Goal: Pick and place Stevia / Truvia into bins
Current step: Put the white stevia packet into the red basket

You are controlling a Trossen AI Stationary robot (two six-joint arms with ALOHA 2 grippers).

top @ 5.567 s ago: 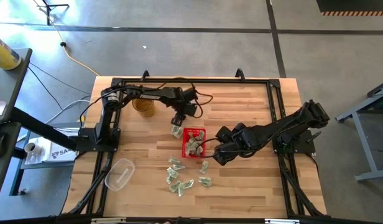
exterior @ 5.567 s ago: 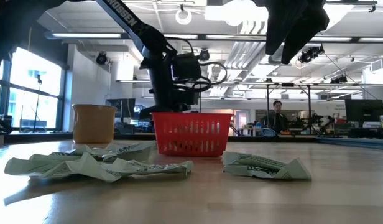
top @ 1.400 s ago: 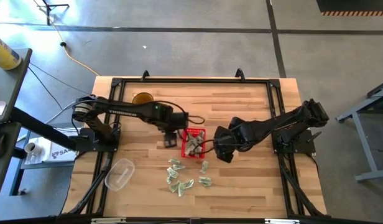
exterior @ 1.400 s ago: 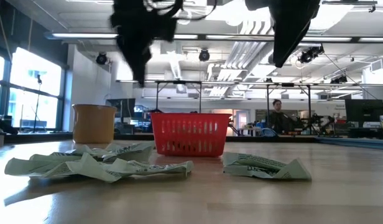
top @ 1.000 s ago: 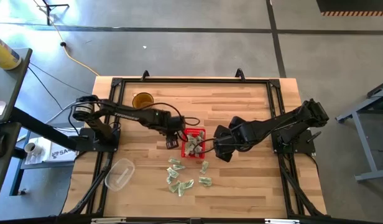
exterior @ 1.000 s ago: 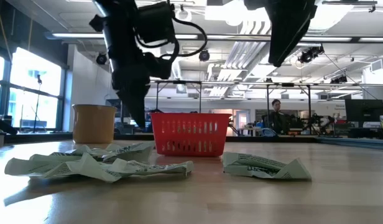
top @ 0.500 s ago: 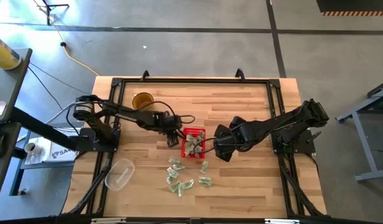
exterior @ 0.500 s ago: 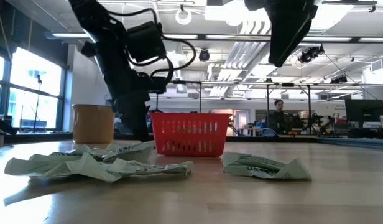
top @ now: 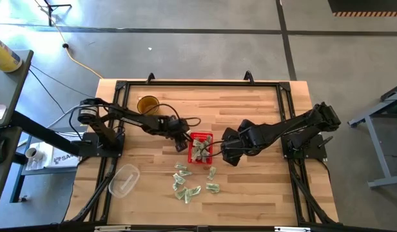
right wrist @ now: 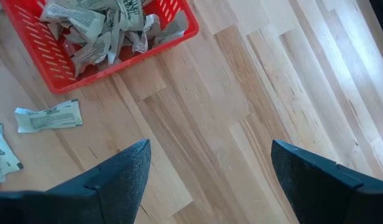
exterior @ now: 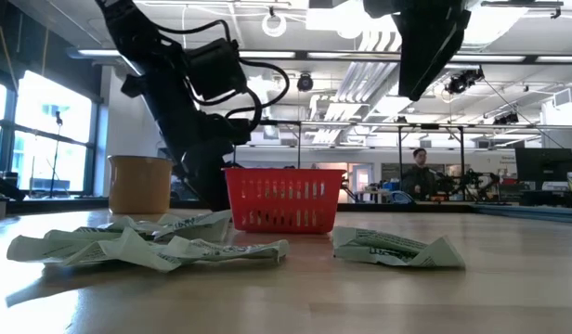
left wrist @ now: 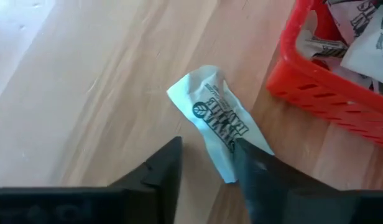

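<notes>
On a wooden table (top: 250, 109), the left gripper (left wrist: 207, 168) reaches down to the tabletop just beside the red basket (top: 200, 148), on the basket's left in the overhead view. Its 2 dark fingers (left wrist: 163, 165) stand a narrow way apart, straddling the near end of 1 pale green-and-white sachet (left wrist: 217, 122) that lies flat on the wood next to the basket's meshed wall; the fingers are not pressed onto the paper, and the sachet rests on the table.

The basket sits near the middle of the table and already holds a heap of crumpled sachets (right wrist: 104, 28). More loose sachets (top: 185, 183) lie scattered on the wood in front of the basket, toward the table's near edge, and in the table-level view they form 2 clusters, 1 wide heap (exterior: 137, 243) and 1 smaller (exterior: 393, 248).

The right gripper (right wrist: 207, 168) hangs above the table just to the basket's right, its jaws spread wide and holding nothing, bare wood showing between them. A single sachet (right wrist: 48, 116) lies flat just outside the basket's corner in its wrist view.

A round amber cup (top: 147, 104) stands toward the far left of the table, and a clear plastic tub (top: 124, 180) lies near the left front corner. A person (exterior: 418, 173) is visible in the room behind.
</notes>
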